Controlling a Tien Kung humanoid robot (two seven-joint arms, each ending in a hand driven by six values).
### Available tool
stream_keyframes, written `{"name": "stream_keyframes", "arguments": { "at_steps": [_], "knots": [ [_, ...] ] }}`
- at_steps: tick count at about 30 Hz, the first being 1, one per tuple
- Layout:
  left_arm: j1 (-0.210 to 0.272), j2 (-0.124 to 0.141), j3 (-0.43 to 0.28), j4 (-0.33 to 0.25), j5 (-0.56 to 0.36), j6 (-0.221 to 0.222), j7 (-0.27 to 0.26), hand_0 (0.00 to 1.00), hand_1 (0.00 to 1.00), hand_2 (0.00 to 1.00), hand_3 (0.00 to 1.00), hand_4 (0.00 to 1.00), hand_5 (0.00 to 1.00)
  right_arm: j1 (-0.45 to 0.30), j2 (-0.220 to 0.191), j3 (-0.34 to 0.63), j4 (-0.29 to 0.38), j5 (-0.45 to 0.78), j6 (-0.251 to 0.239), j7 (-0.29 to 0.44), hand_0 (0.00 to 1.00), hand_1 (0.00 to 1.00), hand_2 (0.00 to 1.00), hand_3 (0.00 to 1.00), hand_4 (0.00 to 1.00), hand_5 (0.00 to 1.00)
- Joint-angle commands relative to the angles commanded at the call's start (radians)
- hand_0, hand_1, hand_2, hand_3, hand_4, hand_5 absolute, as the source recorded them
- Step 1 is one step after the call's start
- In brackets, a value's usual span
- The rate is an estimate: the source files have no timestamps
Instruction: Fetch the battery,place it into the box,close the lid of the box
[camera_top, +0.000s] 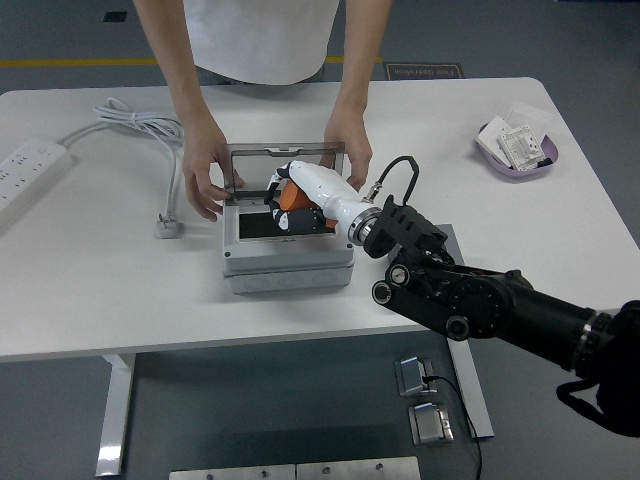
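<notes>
the right hand (293, 200), glossy white plastic shell with black finger joints, is wrapping its fingers around the battery (292, 197), a stubby orange cylinder, and holding it right over the dark rectangular opening of the box (287, 252). the battery is sitting at the box mouth, tucked inside the fist, so can't tell if it's touching the bottom. the box is a boxy grey plastic thing with rounded corners, and its lid (284, 166), a clear smoky panel in a grey frame, is standing up at the back.

a person at the far side is keeping that lid up, one hand (206, 170) pinching its left edge and the other hand (348, 150) on the right corner.

the worktop (90, 280) is smooth and white. also on it: a white power strip (27, 170) with a looping cord (135, 125) and a plug (168, 225), plus a shallow purple dish (517, 150) with small white packets. the arm behind the hand is chunky matte black.
</notes>
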Motion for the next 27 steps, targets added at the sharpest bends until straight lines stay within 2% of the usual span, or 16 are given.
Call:
{"name": "stream_keyframes", "arguments": {
  "at_steps": [6, 7, 12, 13, 18, 19, 24, 25, 27],
  "knots": [
    [-0.001, -0.001, -0.002, -0.001, 0.007, 0.000, 0.001, 0.733, 0.761, 0.705, 0.682, 0.573, 0.336, 0.008, 0.007, 0.000, -0.024, -0.016, 0.011, 0.026, 0.114, 0.226, 0.267, 0.273, 0.002, 0.002],
    [-0.002, 0.000, -0.003, -0.001, 0.009, 0.000, 0.002, 0.733, 0.761, 0.705, 0.682, 0.573, 0.336, 0.009, 0.008, 0.001, -0.027, -0.016, 0.012, 0.033, 0.178, 0.249, 0.279, 0.319, 0.002, 0.002],
    [-0.007, 0.000, -0.006, -0.001, 0.015, 0.000, 0.002, 0.733, 0.761, 0.705, 0.682, 0.573, 0.336, 0.008, 0.013, -0.001, -0.036, -0.003, 0.015, 0.058, 0.178, 0.249, 0.279, 0.319, 0.002, 0.002],
    [-0.008, -0.001, -0.008, -0.001, 0.018, 0.000, 0.003, 0.733, 0.761, 0.704, 0.682, 0.573, 0.337, 0.007, 0.015, -0.003, -0.038, -0.001, 0.016, 0.062, 0.374, 0.411, 0.469, 0.496, 0.002, 0.148],
    [-0.010, -0.003, -0.012, -0.002, 0.026, -0.001, 0.004, 0.733, 0.761, 0.704, 0.682, 0.573, 0.337, 0.006, 0.019, -0.007, -0.039, 0.007, 0.014, 0.074, 0.374, 0.411, 0.469, 0.496, 0.002, 0.148],
    [-0.010, -0.003, -0.013, -0.002, 0.028, -0.001, 0.005, 0.733, 0.762, 0.704, 0.683, 0.574, 0.338, 0.006, 0.019, -0.008, -0.038, 0.010, 0.012, 0.076, 0.659, 0.638, 0.637, 0.754, 0.438, 0.108],
    [-0.010, -0.003, -0.020, -0.002, 0.036, -0.001, 0.007, 0.733, 0.762, 0.704, 0.683, 0.574, 0.338, 0.003, 0.019, -0.009, -0.040, 0.024, 0.004, 0.083, 0.659, 0.638, 0.637, 0.754, 0.438, 0.108],
    [-0.011, -0.003, -0.022, -0.002, 0.040, -0.001, 0.008, 0.733, 0.762, 0.704, 0.683, 0.574, 0.340, 0.002, 0.019, -0.009, -0.041, 0.026, 0.004, 0.084, 0.751, 0.678, 0.673, 0.807, 0.636, 0.120],
    [-0.012, -0.003, -0.026, -0.002, 0.044, -0.001, 0.009, 0.733, 0.762, 0.704, 0.683, 0.574, 0.340, 0.001, 0.019, -0.008, -0.043, 0.029, 0.003, 0.087, 0.751, 0.678, 0.673, 0.807, 0.636, 0.120]
  ]
}}
